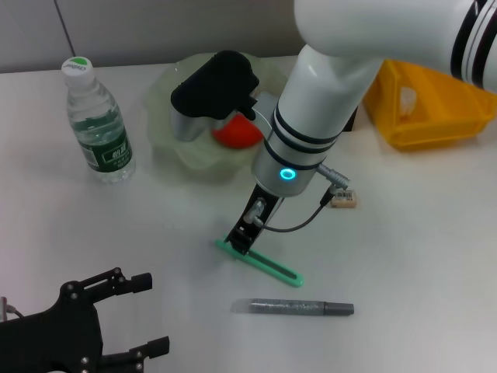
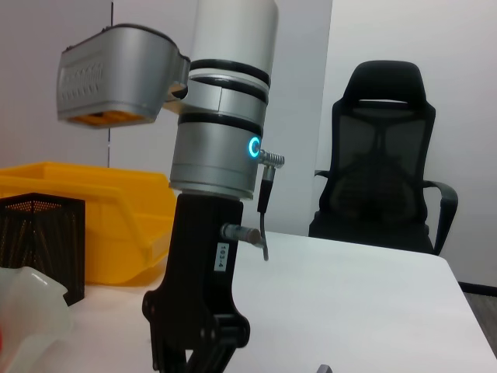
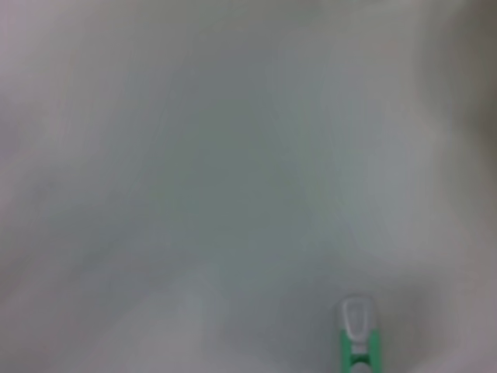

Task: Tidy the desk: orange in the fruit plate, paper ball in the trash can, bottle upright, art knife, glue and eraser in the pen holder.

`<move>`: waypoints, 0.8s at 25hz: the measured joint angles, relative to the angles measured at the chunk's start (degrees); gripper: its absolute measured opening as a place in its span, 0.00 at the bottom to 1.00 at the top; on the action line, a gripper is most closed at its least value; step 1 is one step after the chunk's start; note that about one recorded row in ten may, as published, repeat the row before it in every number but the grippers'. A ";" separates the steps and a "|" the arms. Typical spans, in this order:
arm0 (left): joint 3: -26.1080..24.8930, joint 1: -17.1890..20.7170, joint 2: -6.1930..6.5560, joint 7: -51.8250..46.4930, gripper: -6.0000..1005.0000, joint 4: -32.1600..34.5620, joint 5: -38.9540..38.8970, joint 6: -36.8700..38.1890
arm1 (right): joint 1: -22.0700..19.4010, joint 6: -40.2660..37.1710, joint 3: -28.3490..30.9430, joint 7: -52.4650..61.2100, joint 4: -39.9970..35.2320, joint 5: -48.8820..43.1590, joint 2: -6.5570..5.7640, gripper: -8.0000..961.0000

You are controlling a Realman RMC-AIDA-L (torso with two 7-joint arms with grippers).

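Head view: we see our orange point(image 1: 237, 134) in the fruit plate point(image 1: 167, 132) near the tabletop's point(image 1: 419, 249) far edge; right tool point(image 1: 242, 242) is opening at the art knife point(image 1: 268, 264), left tool point(image 1: 147, 315) released.

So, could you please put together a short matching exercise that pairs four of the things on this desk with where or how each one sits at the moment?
Things:
1. water bottle
2. orange
3. green art knife
4. grey pen-shaped stick

States:
A. lying flat and untouched, nearest the robot's body
B. standing upright at the robot's left
C. resting in the fruit plate
D. on the table with the right end effector down at one end

Pairs: 1-B, 2-C, 3-D, 4-A
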 joint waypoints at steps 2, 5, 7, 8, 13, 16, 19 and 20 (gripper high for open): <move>-0.04 0.01 0.00 0.00 0.81 0.00 -0.07 0.00 | -1.42 -1.14 2.03 0.25 -2.82 -2.91 -0.11 0.12; -0.08 -0.03 0.00 0.00 0.81 0.00 -0.09 -0.02 | -2.74 -2.47 4.90 0.34 -5.31 -5.89 -0.11 0.13; -0.09 -0.04 0.00 0.00 0.81 0.00 -0.12 -0.09 | -4.30 -4.15 7.72 0.24 -8.27 -8.38 -0.07 0.14; -0.09 -0.04 0.00 0.00 0.81 0.00 -0.12 -0.09 | -4.30 -4.15 7.72 0.24 -8.27 -8.38 -0.07 0.15; -0.09 -0.25 0.00 0.00 0.81 -0.03 -0.14 -0.51 | -4.14 -4.84 7.74 -0.95 -8.49 -8.65 -0.01 0.17; -0.09 -0.54 0.00 0.00 0.81 -0.34 -0.15 -0.70 | -3.80 -5.13 7.11 -1.84 -8.27 -8.46 0.25 0.18; -0.09 -0.81 0.06 0.00 0.81 -0.70 -0.20 -0.71 | -3.38 -4.80 5.85 -2.02 -8.17 -8.25 0.36 0.20; -0.09 -0.81 0.06 0.00 0.81 -0.70 -0.20 -0.71 | -3.29 -4.62 5.55 -2.16 -8.12 -8.19 0.40 0.20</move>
